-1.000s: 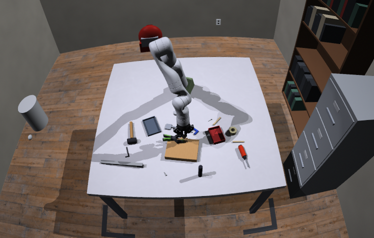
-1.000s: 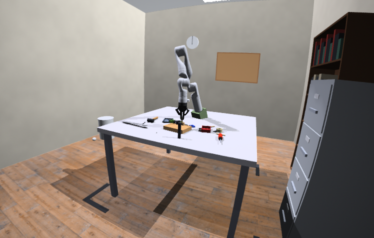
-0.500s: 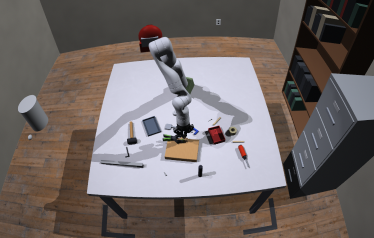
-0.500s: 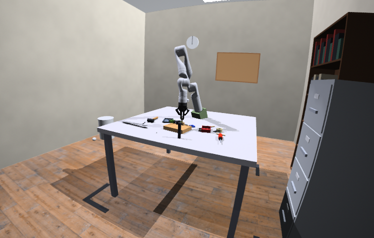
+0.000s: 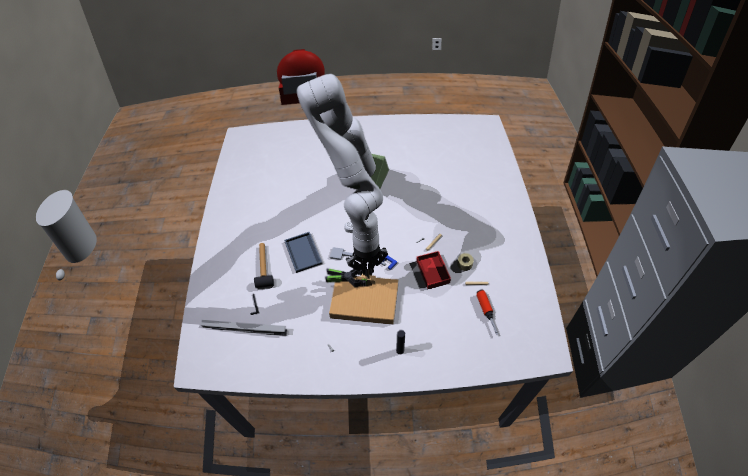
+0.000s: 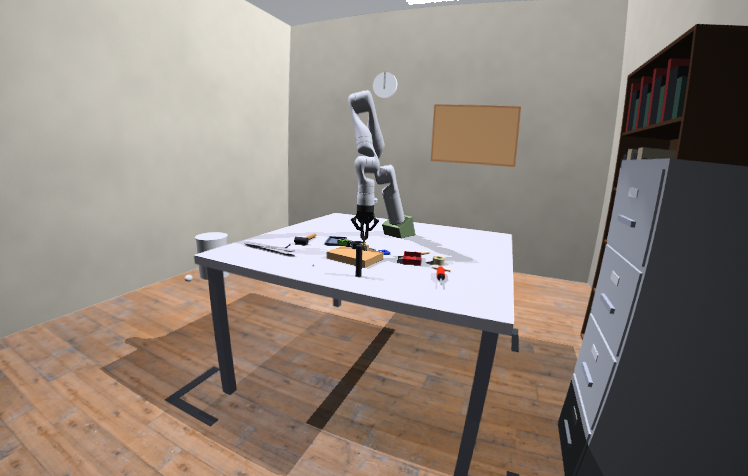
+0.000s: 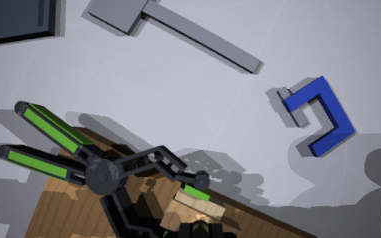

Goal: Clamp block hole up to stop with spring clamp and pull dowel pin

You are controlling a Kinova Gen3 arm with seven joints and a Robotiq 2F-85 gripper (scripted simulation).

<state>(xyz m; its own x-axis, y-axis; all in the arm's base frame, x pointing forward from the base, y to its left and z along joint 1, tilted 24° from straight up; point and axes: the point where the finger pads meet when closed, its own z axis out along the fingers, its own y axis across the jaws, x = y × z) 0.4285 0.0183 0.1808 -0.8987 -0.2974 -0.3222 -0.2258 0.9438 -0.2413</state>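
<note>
A light grey arm (image 5: 338,139) of rounded, jointed segments with thin dark seam lines is being shown, mounted on a green block base (image 5: 381,168). A darker ring is being seen at the wrist, and a black gripper (image 6: 363,227) of slim linked bars is being carried at its end.

spring clamp (image 7: 79,160) on bench board (image 5: 365,301), tray (image 5: 433,269) right

- Bright, even light from above; no glare.
- Arm (image 5: 346,152) throws several soft grey shadows over table (image 5: 282,177).
- Top view: edges bend.
- Wrist view slightly soft.
</note>
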